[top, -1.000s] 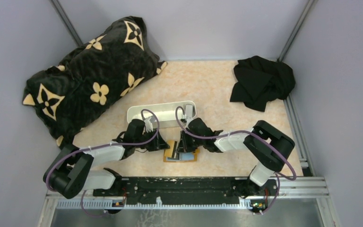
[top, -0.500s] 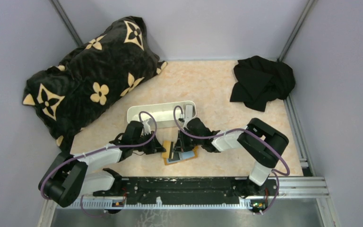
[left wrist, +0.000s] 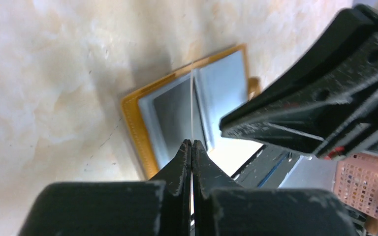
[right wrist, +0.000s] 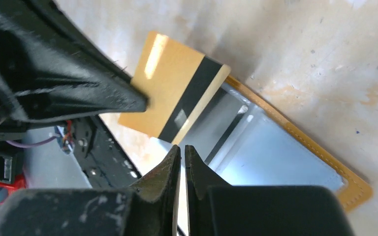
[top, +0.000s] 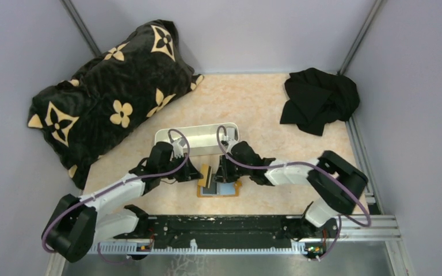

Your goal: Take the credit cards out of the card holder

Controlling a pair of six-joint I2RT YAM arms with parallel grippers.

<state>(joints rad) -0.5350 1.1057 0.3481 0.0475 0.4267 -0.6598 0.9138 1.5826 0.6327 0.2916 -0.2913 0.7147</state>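
Note:
The card holder (top: 230, 188), orange-tan with grey-blue inner panels, lies open on the table near the front. My left gripper (top: 200, 174) is shut on a credit card (top: 206, 174), gold-tan with a black stripe, held just above the holder's left half. The left wrist view shows that card (left wrist: 192, 98) edge-on as a thin line between the pressed fingertips of the left gripper (left wrist: 192, 142), over the holder (left wrist: 133, 123). In the right wrist view my right gripper (right wrist: 182, 147) is open by a narrow slit, empty, just short of the card (right wrist: 172, 98) and above the holder (right wrist: 285, 157).
A long white tray (top: 195, 138) sits just behind both grippers. A black cushion with tan flowers (top: 109, 98) fills the back left. A crumpled black cloth (top: 319, 100) lies at the back right. The black rail (top: 218, 224) runs along the near edge.
My left gripper has closed onto the card. The right gripper, shut a second ago, has parted slightly and let the card go. Both arms shifted a little over the holder.

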